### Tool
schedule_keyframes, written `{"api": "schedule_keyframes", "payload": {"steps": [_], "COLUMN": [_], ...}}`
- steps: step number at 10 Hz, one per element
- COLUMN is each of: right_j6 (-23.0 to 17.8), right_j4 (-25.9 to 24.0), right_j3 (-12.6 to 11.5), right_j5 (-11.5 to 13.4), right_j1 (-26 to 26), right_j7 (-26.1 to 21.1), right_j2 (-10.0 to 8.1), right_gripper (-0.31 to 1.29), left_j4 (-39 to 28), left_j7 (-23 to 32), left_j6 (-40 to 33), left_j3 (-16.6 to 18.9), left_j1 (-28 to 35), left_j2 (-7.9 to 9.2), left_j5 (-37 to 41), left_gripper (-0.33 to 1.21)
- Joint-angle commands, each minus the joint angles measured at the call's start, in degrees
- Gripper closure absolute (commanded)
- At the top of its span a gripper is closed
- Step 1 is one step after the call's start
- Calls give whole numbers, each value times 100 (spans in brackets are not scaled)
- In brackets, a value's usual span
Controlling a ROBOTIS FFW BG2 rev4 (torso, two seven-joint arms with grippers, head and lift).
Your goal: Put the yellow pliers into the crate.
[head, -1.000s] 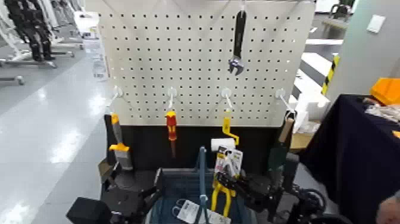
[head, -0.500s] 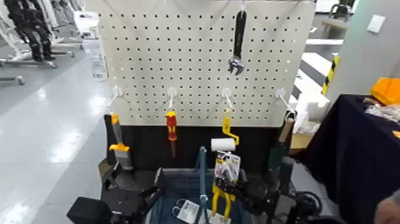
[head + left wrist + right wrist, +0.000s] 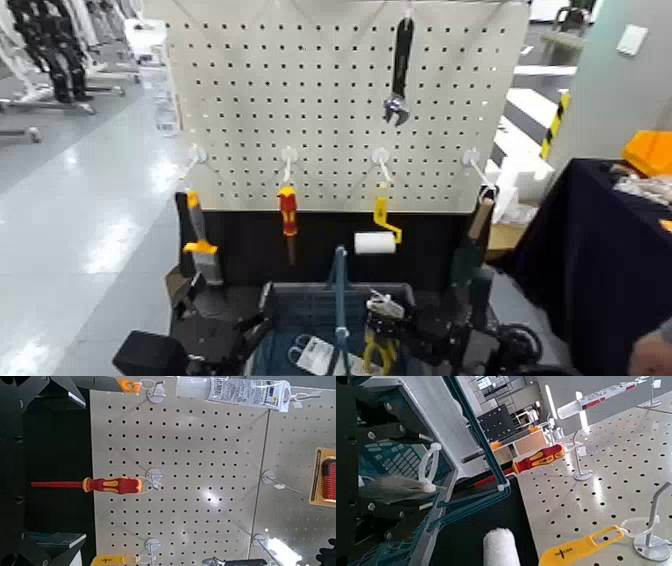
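The right gripper (image 3: pixel 385 335) reaches low inside the crate (image 3: pixel 300 300), releasing the yellow pliers (image 3: pixel 377 350) there; left gripper (image 3: pixel 262 325) beside the crate, fingers unclear.

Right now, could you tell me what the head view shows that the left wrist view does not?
Only the head view shows the crate with its arched handle, the yellow pliers lowered inside it at the right tool, and the hanging wrench. Only the left wrist view shows a red item in yellow packaging at the frame's edge. Both share the pegboard and the red-and-yellow screwdriver.
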Motion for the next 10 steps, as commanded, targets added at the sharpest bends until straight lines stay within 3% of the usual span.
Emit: {"api": "schedule_keyframes", "payload": {"steps": [1, 4, 6, 10], "right_j6": [-30, -285, -777, -1788], "right_j4": [-221, -1469, -2392, -3271], "right_j3": [-40, -269, -286, -66], "right_j5": [0, 281, 755, 852], "right_j1": [66, 681, 1410, 2887], "right_j7": [-81, -1004, -2260, -4387], "right_j2": [-5, 30, 92, 206], "right_gripper": [4, 3, 3, 5], "left_j4": [0, 0, 0, 0], "left_j7": [0, 0, 0, 62], "left_j6": [-7, -33, -42, -156], "left_j3": [10, 36, 54, 106], "left_j1": [7, 33, 42, 130], "left_j2": [0, 0, 0, -9], "left_j5": [0, 0, 0, -9], "left_gripper": [13, 13, 13, 13]}}
